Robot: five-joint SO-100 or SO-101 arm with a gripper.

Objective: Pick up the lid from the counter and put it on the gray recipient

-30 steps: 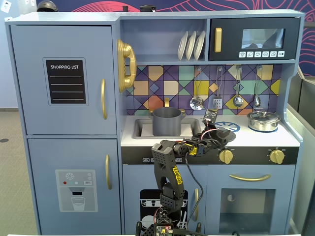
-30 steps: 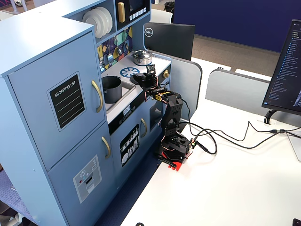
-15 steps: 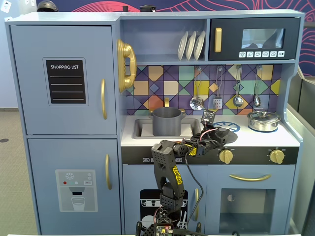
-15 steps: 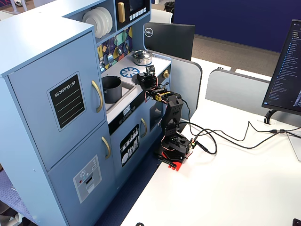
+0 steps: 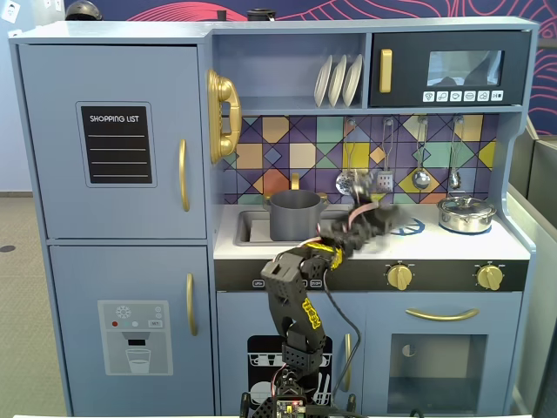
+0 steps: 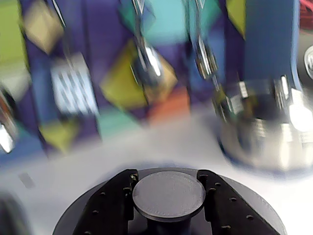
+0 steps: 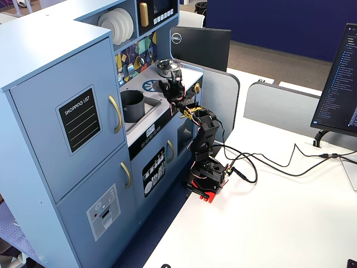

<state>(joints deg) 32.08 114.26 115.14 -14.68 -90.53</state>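
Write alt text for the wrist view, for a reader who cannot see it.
The gripper is closed on the round knob of the dark-gray lid, fingers on either side. Behind, motion-blurred, lie the pale counter, a shiny silver pot at right and a colorful tiled backsplash with hanging utensils.

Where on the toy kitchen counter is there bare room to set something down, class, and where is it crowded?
Bare: the front strip of the counter between the gripper and the silver pot, and the white patch left of that pot in the wrist view. Crowded: the sink side, filled by the gray pot, and the burner ring, where the gripper grips the lid by its knob.
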